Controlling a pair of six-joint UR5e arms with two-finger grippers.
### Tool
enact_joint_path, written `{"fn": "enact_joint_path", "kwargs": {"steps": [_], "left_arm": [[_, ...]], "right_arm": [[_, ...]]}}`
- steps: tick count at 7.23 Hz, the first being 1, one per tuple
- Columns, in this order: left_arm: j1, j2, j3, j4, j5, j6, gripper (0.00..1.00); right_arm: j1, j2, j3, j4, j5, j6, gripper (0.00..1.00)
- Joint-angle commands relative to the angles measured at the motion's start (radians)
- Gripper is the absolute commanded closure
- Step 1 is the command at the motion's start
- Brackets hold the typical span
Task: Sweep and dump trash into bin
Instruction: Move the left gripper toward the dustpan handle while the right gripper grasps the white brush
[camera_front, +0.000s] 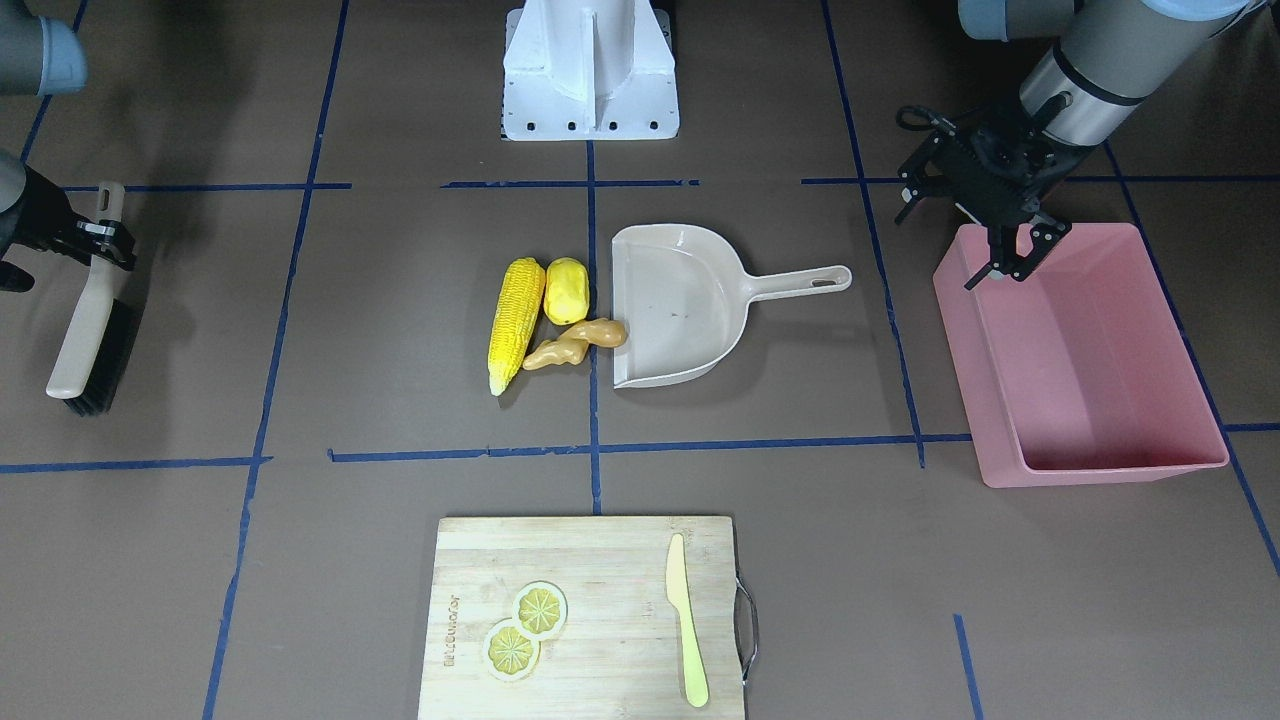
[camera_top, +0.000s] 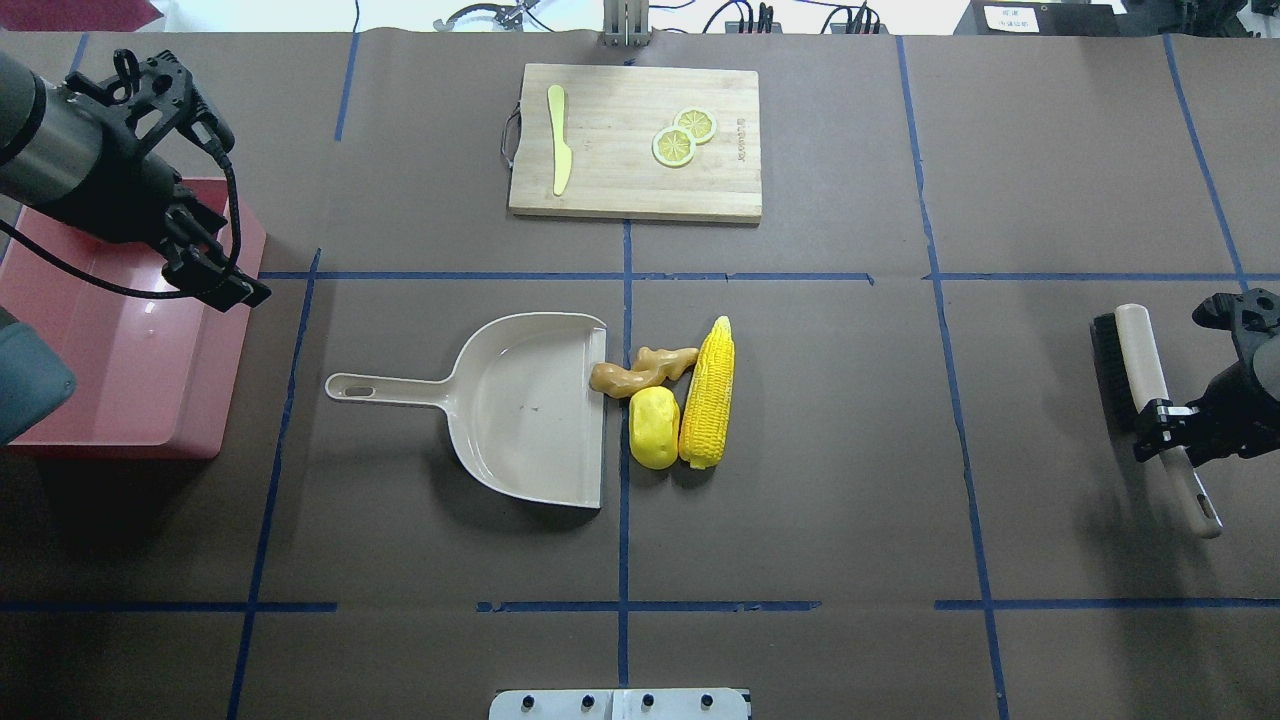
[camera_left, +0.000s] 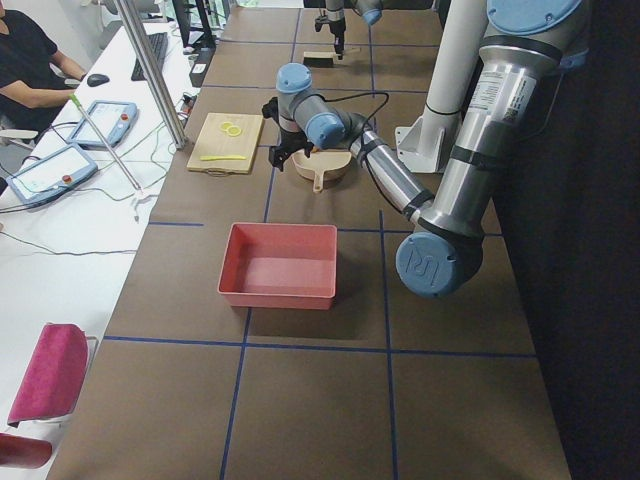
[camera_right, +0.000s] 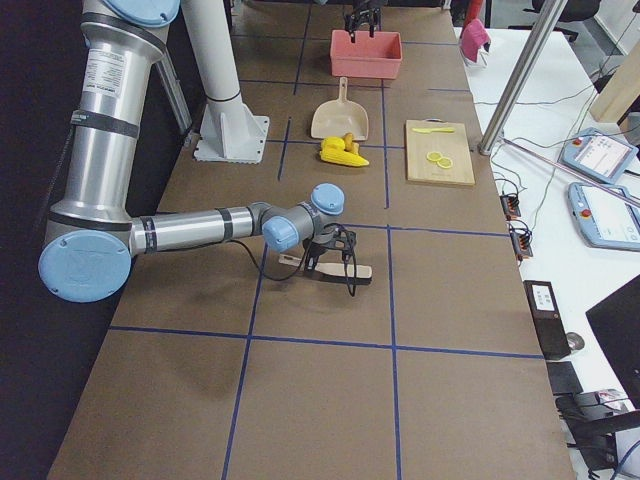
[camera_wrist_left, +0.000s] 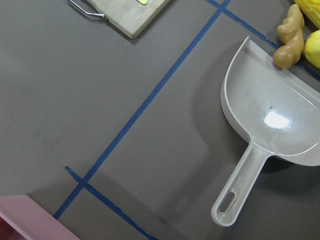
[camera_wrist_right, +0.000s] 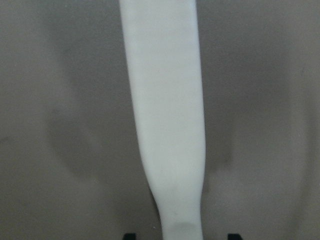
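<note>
The trash lies mid-table: a corn cob (camera_top: 708, 395), a yellow potato-like lump (camera_top: 654, 428) and a tan ginger root (camera_top: 640, 368) whose end touches the open lip of the beige dustpan (camera_top: 525, 410). The pink bin (camera_top: 130, 340) stands at the table's left end and holds nothing. My left gripper (camera_top: 215, 270) hangs open and empty over the bin's far inner corner. My right gripper (camera_top: 1165, 420) is down over the handle of the brush (camera_top: 1140, 360), which lies on the table. In the right wrist view its fingertips stand either side of the handle (camera_wrist_right: 167, 125) with gaps.
A wooden cutting board (camera_top: 635, 190) at the far middle carries a pale yellow knife (camera_top: 558, 150) and two lemon slices (camera_top: 684, 138). The dustpan's handle (camera_top: 385, 388) points toward the bin. The robot's base plate (camera_top: 620, 705) is at the near edge.
</note>
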Motion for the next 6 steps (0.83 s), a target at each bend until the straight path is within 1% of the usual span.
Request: {"fn": "enact_joint_path", "kwargs": {"steps": [1,2,4,5,6], "left_arm": [[0.001,0.0,0.0,0.0,0.001,0.0,0.0],[0.001,0.0,0.0,0.0,0.001,0.0,0.0],[0.006,0.001,0.0,-0.008,0.001,0.012,0.0],[0.007,0.006,-0.001,-0.009,0.001,0.053,0.0],[0.006,0.015,-0.005,-0.009,0.001,0.186,0.0]], "right_arm": [[0.0,-0.004,0.001,0.0,0.005,-0.004,0.93],[0.0,-0.004,0.009,0.0,0.007,-0.005,1.0],[0.003,-0.01,0.084,-0.008,0.012,-0.004,1.0],[0.005,-0.009,0.115,-0.008,0.012,-0.002,1.0],[0.005,-0.004,0.145,-0.009,0.01,-0.001,1.0]]}}
